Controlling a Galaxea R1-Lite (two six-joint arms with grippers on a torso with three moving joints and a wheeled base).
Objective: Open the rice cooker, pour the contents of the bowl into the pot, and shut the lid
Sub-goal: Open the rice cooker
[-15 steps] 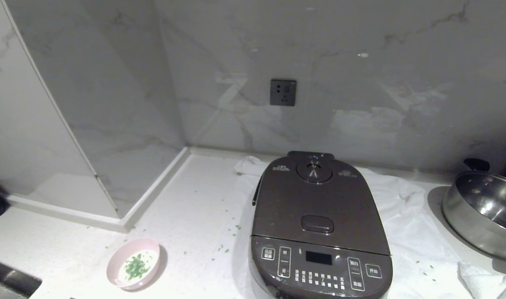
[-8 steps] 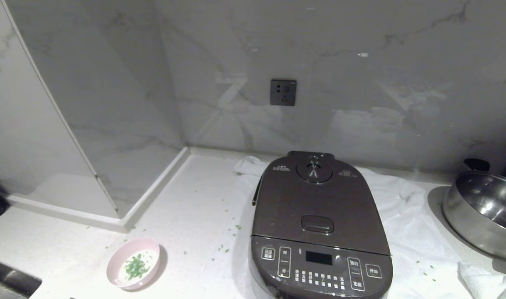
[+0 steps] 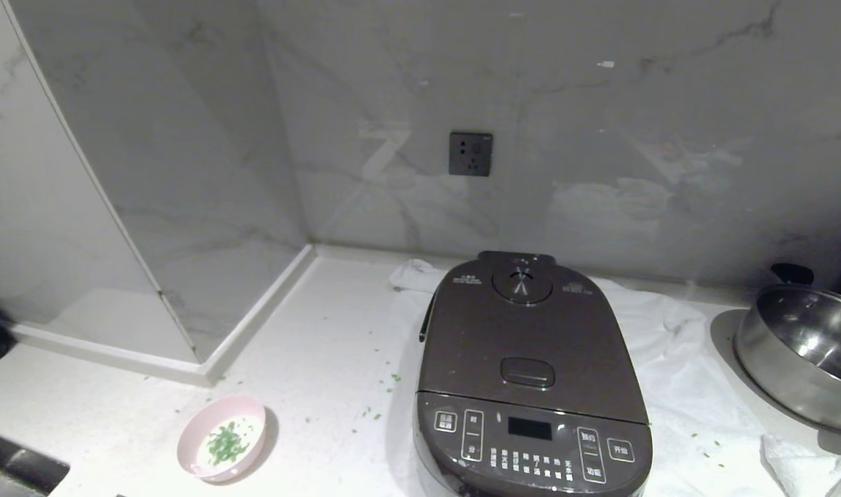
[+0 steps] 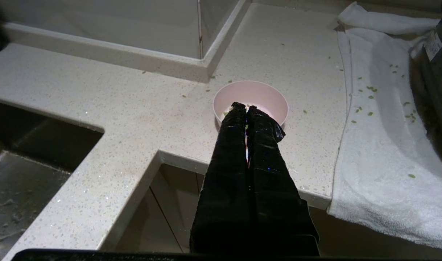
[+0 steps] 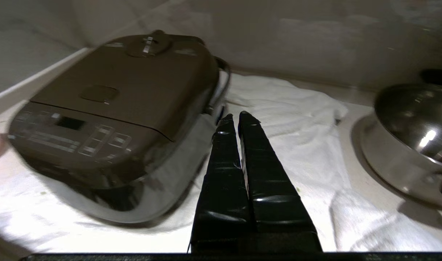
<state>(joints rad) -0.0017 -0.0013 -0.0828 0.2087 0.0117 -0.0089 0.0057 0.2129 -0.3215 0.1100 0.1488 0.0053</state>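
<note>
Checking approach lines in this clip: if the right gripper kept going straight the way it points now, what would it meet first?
Probably the white towel just beside the rice cooker. The shut right gripper points past the cooker's right side, near its handle, toward the wall; depth is unclear, so it might brush the cooker's edge first.

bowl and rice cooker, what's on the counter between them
In the head view, only bare white countertop with a few scattered green bits lies between the bowl and the rice cooker; nothing larger stands there.

glossy dark plastic rice cooker (image 3: 532, 376) on soft white terry towel (image 3: 682, 386), shiny steel pan (image 3: 803, 352), speckled stone counter (image 3: 310, 359)
</note>
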